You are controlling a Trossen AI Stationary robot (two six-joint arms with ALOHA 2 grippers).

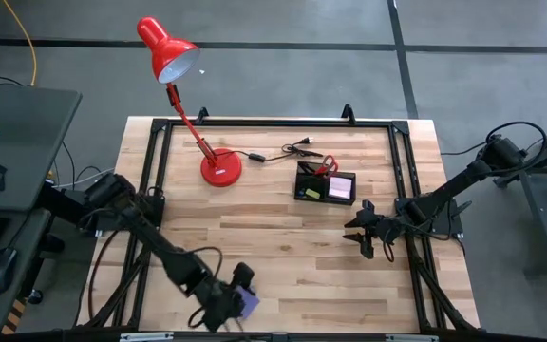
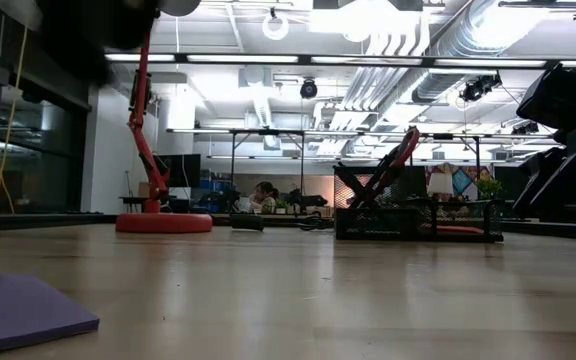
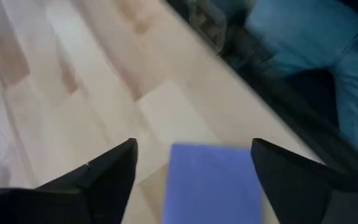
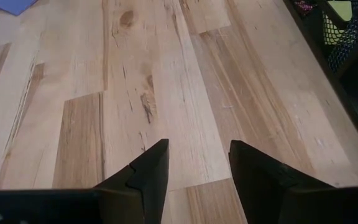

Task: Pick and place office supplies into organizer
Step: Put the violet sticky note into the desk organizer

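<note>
The blue-purple note pad (image 3: 213, 180) lies flat on the bench (image 1: 283, 237), directly between and just beyond the spread fingers of the left pincer (image 3: 194, 180), which stands wide and empty over it; its edges run nearly square to the fingers. The right pincer (image 1: 366, 239) hangs partly open, holding nothing, well apart from the pad and nearer the organizer (image 1: 326, 184). No brand, label or writing can be read.

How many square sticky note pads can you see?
2. A blue-purple note pad lies at the table's near edge, between the left end effector's open fingers. A pink note pad sits in the black organizer. Others may be hidden.
</note>
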